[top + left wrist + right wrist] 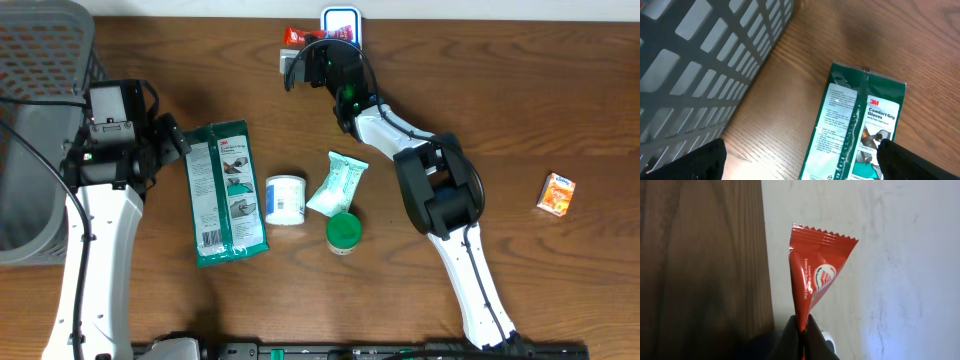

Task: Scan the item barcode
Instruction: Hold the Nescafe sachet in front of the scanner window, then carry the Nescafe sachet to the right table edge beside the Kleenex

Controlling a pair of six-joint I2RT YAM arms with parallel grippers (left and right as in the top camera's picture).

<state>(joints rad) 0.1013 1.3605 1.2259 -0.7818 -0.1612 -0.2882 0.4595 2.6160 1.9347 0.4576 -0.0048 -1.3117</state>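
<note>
Setting: a robotics lab bench stocked like a shop counter. Left arm [100,230] and right arm [440,190] rise from the near edge of a wood-grain surface [520,90], with a white wall [890,255] behind. Retail packs in view: 3M gloves pack [225,195], white tub [286,199], green-capped bottle [343,232], orange carton [557,194], red foil sachet [820,275]. A grey mesh basket [40,60] stands at the left edge.

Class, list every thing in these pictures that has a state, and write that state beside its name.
left tool: open, empty, over the edge of the glove pack.
right tool: shut on the red packet.
red packet: gripped at one end, held off the table.
glove pack: lying flat on the table, unheld.
green-capped bottle: upright, cap on.
orange box: lying flat, closed.
</note>
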